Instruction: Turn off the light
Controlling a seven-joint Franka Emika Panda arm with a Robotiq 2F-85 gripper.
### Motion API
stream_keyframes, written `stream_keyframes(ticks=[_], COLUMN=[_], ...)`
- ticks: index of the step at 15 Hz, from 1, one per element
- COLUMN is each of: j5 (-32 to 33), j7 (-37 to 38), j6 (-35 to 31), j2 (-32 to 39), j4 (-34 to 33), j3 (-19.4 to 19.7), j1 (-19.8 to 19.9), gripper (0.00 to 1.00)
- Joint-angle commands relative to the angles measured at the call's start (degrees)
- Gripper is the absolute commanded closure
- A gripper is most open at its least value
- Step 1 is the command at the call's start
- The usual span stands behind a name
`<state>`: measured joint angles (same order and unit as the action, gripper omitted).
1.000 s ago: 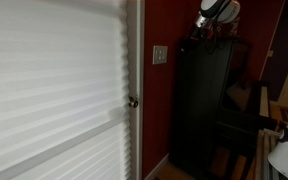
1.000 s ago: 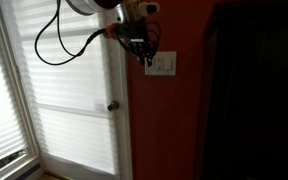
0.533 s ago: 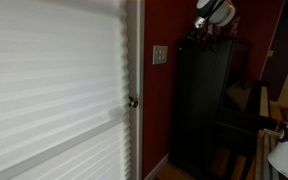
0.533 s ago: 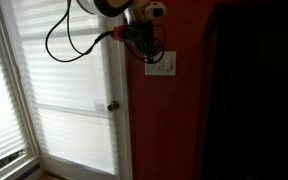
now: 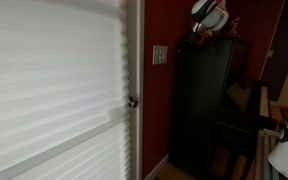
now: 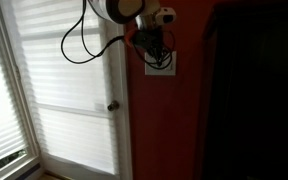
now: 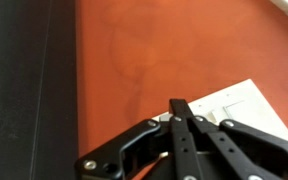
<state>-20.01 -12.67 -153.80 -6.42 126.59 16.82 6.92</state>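
Note:
The light switch is a pale beige, nearly square plate on the red wall, seen in both exterior views (image 5: 160,54) (image 6: 162,66) and in the wrist view (image 7: 246,105). No lamp is in view. My gripper (image 6: 152,44) hangs just in front of the plate's upper edge and partly covers it. In the wrist view the gripper (image 7: 181,106) has its two black fingers pressed together, tips right at the plate's near corner. It holds nothing. In the other exterior view the arm's white upper part (image 5: 210,14) and dark gripper show by the cabinet's top, and its white base at the right edge.
A white door with slatted blinds (image 5: 54,90) and a round metal doorknob (image 5: 133,101) (image 6: 112,106) stands beside the switch. A tall black cabinet (image 5: 206,100) stands close on the switch's other side. Black cables (image 6: 84,40) loop from the arm.
My gripper has moved sideways along the wall toward the switch and now overlaps the plate. The jaws have closed.

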Motion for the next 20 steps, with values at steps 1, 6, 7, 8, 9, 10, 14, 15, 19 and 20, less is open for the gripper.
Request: stream_keyframes(ticks=[1, 6, 7, 8, 9, 10, 14, 15, 19, 20], j5=[-0.3, 0.0, 0.2, 0.4, 0.4, 0.6, -0.1, -0.1, -0.5, -0.7], j7=[2.3, 1.9, 2.1, 2.4, 2.4, 2.5, 1.8, 1.7, 1.5, 1.3], j6=[-3.1, -7.9, -8.0, -7.8, -7.8, -7.7, -8.0, -8.1, -8.3, -8.3], j2=[5.1, 10.9, 12.0, 12.9, 13.7, 14.3, 15.4, 15.6, 16.5, 16.8], j4=[-3.7, -8.0, -8.9, -9.6, -10.3, -10.9, -12.8, -13.2, -14.5, -14.7], j3=[-0.2, -0.4, -0.4, -0.6, -0.7, -0.8, -1.5, -1.7, -2.1, -2.2], j1=[2.4, 1.9, 1.8, 1.6, 1.4, 1.2, 0.3, 0.1, -0.4, -0.4], gripper=[1.0, 1.0, 1.0, 1.0, 1.0, 1.0, 1.0, 1.0, 1.0, 1.0])
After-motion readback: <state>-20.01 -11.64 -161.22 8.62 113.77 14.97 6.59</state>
